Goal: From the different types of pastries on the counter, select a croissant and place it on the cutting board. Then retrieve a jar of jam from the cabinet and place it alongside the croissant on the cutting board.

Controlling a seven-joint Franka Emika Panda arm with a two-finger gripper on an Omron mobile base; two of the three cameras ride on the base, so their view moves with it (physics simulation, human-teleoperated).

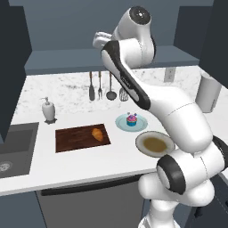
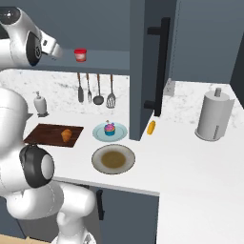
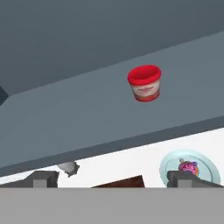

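croissant (image 1: pixel 96 134) already on cutting board (image 1: pixel 71 139) | jam jar (image 3: pixel 144 82) upright on the cabinet shelf (image 3: pixel 87 118), well ahead of gripper (image 3: pixel 113 178) | gripper fingers apart, empty | jar looks rigid, light, probably slick, so grab the sides below the lid

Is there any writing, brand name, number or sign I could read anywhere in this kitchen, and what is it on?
No readable text anywhere.
Jam jar on the cabinet shelf: a pale label band with reddish smudges, too blurred to read as words.
Soap dispenser, paper towel holder and cutting board: no lettering shows.
Robot arm: faint lettering on a black band, too blurred to read.
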